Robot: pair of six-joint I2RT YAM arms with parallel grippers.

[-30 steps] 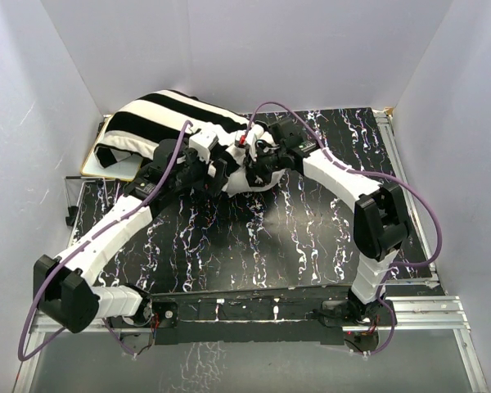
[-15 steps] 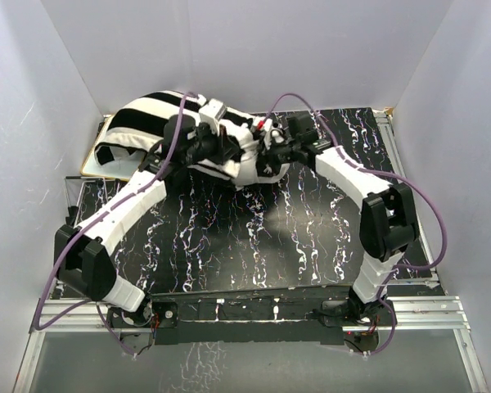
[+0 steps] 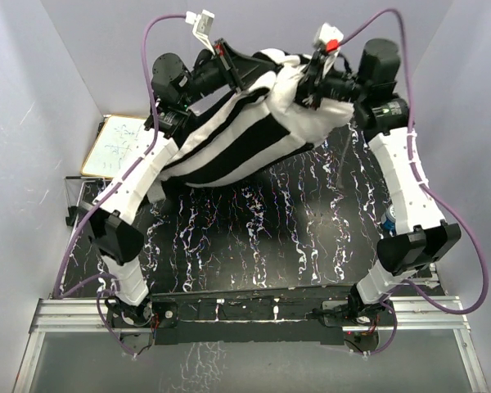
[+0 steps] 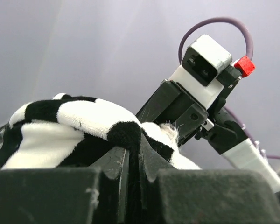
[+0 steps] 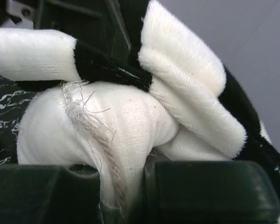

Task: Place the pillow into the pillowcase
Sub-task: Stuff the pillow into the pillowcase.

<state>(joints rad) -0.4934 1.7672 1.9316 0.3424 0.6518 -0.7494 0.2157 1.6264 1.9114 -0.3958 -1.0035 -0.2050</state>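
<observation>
Both arms are raised high near the back wall, holding the bundle in the air. The black-and-white striped pillowcase [image 3: 229,143] hangs slanting down to the left, with the white pillow [image 3: 311,123] bulging out of its upper right end. My left gripper [image 3: 227,67] is shut on the pillowcase's hem [image 4: 128,133], a black stripe pinched between the fingertips [image 4: 151,156]. My right gripper [image 3: 308,86] is shut on a fold of the pillow [image 5: 107,135], its frayed seam thread running down between the jaws. The pillowcase hem [image 5: 186,88] lies just above that fold.
A small whiteboard [image 3: 119,143] lies at the back left on the black marbled table [image 3: 262,237]. A blue object [image 3: 390,219] shows beside the right arm's forearm. White walls close in on three sides, close behind both grippers.
Both arms rose from the table toward the back wall, lifting pillow and pillowcase into the air. The left gripper closed on the pillowcase hem. The whiteboard is now uncovered.
</observation>
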